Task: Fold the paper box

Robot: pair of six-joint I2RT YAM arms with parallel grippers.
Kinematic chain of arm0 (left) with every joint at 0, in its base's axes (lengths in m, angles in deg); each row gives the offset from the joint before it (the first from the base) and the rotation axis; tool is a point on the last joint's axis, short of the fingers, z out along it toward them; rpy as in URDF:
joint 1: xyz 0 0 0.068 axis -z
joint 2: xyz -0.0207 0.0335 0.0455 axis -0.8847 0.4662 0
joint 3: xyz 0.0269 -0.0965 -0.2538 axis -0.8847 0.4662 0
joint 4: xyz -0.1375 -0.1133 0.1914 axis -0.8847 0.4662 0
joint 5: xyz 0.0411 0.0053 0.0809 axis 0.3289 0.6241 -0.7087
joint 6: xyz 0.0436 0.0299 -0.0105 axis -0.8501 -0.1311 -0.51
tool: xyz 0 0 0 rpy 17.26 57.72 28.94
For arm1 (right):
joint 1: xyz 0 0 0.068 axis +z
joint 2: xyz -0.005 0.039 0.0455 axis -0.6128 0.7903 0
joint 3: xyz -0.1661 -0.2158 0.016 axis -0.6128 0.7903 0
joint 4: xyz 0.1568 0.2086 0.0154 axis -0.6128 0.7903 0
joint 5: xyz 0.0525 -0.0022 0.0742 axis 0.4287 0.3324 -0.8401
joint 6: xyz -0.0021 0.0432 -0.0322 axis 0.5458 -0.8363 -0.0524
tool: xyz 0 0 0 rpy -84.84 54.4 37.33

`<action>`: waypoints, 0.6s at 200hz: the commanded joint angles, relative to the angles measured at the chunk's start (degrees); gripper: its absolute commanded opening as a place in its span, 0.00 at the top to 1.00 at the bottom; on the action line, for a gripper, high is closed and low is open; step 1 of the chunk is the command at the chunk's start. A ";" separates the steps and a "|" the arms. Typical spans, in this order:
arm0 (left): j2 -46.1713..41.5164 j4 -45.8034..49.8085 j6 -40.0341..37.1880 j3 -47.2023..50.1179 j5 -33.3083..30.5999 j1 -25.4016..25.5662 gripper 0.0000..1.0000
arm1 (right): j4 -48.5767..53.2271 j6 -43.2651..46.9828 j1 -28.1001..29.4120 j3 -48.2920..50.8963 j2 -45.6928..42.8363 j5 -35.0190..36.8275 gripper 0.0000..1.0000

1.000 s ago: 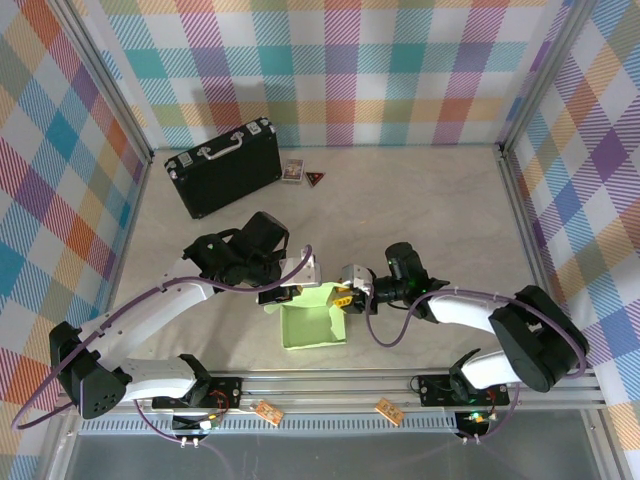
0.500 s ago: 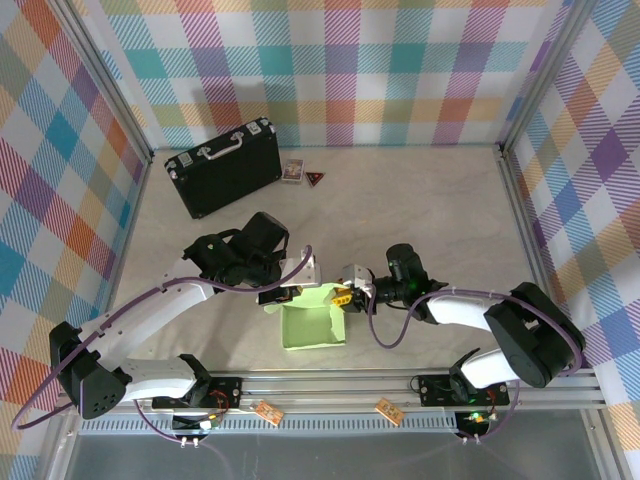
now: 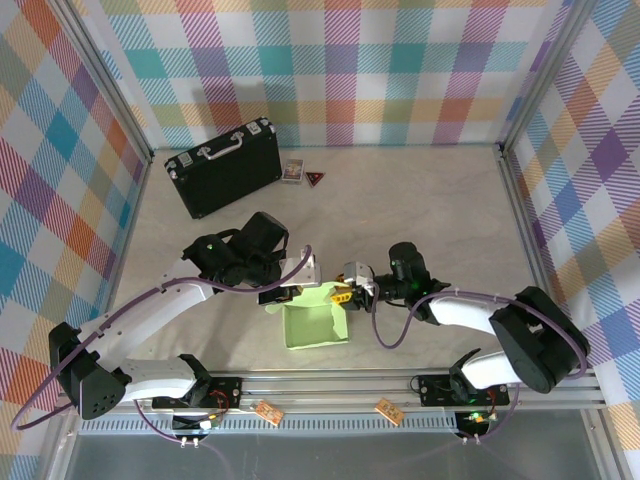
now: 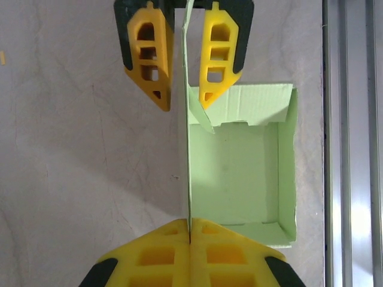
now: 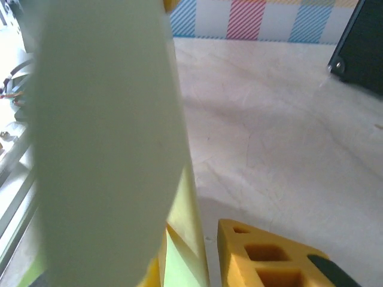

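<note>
Top external view has the paper box [image 3: 315,328] sitting open-topped beside the bench's [image 3: 430,200] near edge, around its middle. The left hand [image 4: 190,230] is pinched together on one upright wall of the box. The right hand [image 4: 184,101] straddles a raised flap along that wall, fingers apart, one fingertip touching the card.

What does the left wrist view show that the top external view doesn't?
Left wrist: the left tool is shut on the edge of the paper box wall, and the right tool straddles upright card with its jaws open. Top external: the black briefcase and two small items at the back. Both: the two tools meeting at the open box.
</note>
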 commanded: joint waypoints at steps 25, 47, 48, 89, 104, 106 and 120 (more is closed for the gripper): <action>-0.34 0.73 -1.01 0.50 2.95 0.40 1.00 | -0.43 -0.24 -0.30 -2.76 -2.32 -2.71 1.00; -0.38 0.70 -0.95 0.56 2.95 0.40 1.00 | -2.67 -2.01 -0.30 -2.28 -2.53 -1.08 0.84; -0.39 0.68 -0.98 0.56 2.95 0.40 1.00 | -3.24 -2.14 -0.30 -2.24 -2.52 -0.98 0.81; -0.35 0.77 -0.93 0.48 2.94 0.40 1.00 | -3.21 -2.71 -0.30 -3.03 -3.09 -1.96 1.00; -0.38 0.76 -0.92 0.56 2.95 0.44 1.00 | -2.85 -2.61 -0.30 -3.15 -3.20 -2.25 1.00; -0.34 0.75 -0.92 0.56 2.95 0.41 1.00 | -2.85 -2.55 -0.30 -3.11 -3.22 -2.28 1.00; -0.31 0.74 -0.90 0.56 2.95 0.40 1.00 | -2.87 -2.90 -0.30 -3.15 -3.38 -2.20 1.00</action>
